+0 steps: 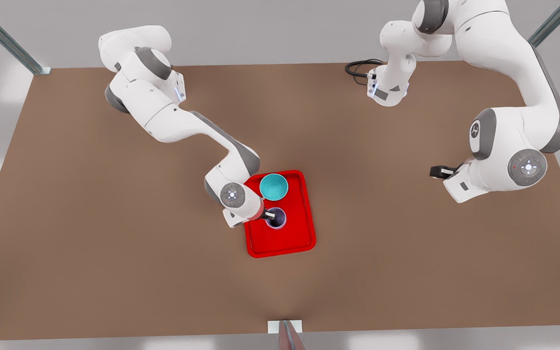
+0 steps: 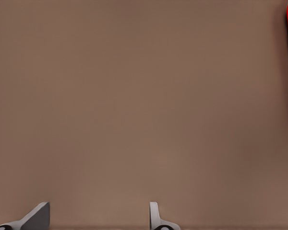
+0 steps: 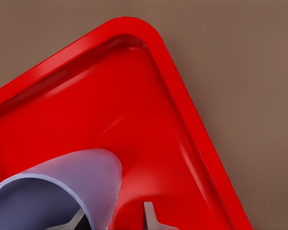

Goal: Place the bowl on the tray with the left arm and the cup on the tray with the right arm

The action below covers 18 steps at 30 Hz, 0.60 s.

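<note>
1. Already on the tray (image 1: pixel 304 243): the bowl (image 1: pixel 273 187), upright in the tray's upper half, centre frame in the front view. Left arm's half of the job looks done.
2. Cup (image 1: pixel 277 218) sits upright on the tray too, just below the bowl, close but apart from it.
3. Right end effector (image 1: pixel 271 217) — arm coming in from the upper left of the front view — is at the cup. In the right wrist view one finger sits inside the cup (image 3: pixel 62 191) and the other finger (image 3: pixel 151 215) outside, straddling the wall. Fingers look open around the cup wall, with a gap between the wall and the outer finger.
4. Left end effector (image 1: pixel 436 171) is parked at the right of the front view, well clear of the tray. In the left wrist view its fingertips (image 2: pixel 37 216) are spread apart over bare table (image 2: pixel 134 96), holding nothing — this arm waits.
5. Step in hand, as I read it: cup placement, at release.
6. Next move calls for: lift straight up so the inner finger clears the rim without tipping the cup into the bowl, then retreat.
</note>
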Each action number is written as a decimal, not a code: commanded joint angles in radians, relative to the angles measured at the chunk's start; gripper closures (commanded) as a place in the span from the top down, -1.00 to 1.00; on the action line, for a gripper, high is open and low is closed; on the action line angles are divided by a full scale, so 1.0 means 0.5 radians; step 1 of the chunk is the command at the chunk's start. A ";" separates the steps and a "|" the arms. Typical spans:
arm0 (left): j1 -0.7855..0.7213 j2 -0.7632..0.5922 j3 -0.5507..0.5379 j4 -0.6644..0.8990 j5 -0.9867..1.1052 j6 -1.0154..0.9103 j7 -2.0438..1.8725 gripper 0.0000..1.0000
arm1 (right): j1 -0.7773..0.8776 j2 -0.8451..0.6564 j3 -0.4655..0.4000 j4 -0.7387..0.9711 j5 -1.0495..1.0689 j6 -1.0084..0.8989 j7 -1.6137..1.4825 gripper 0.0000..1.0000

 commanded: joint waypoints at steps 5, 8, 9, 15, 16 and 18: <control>0.000 0.000 0.000 0.000 0.000 0.001 0.000 1.00 | 0.000 0.006 0.003 0.012 0.006 0.005 0.001 1.00; 0.000 0.000 0.000 0.000 0.000 -0.002 0.000 1.00 | -0.003 -0.003 0.009 0.113 0.009 0.002 -0.002 1.00; 0.000 0.000 0.000 0.000 0.000 0.001 0.000 1.00 | -0.031 -0.034 0.012 0.135 0.016 -0.004 -0.002 1.00; -0.003 -0.003 -0.018 0.080 -0.040 -0.020 -0.021 1.00 | -0.331 -0.880 -0.441 -0.144 0.206 -0.620 -0.680 1.00; -0.003 -0.019 -0.009 0.086 -0.166 -0.026 -0.025 1.00 | -0.347 -1.123 -0.699 -0.294 0.374 -0.768 -0.995 1.00; -0.003 -0.098 -0.006 0.098 -0.148 -0.014 -0.025 1.00 | -0.463 -1.470 -1.043 -0.623 0.602 -0.958 -1.615 1.00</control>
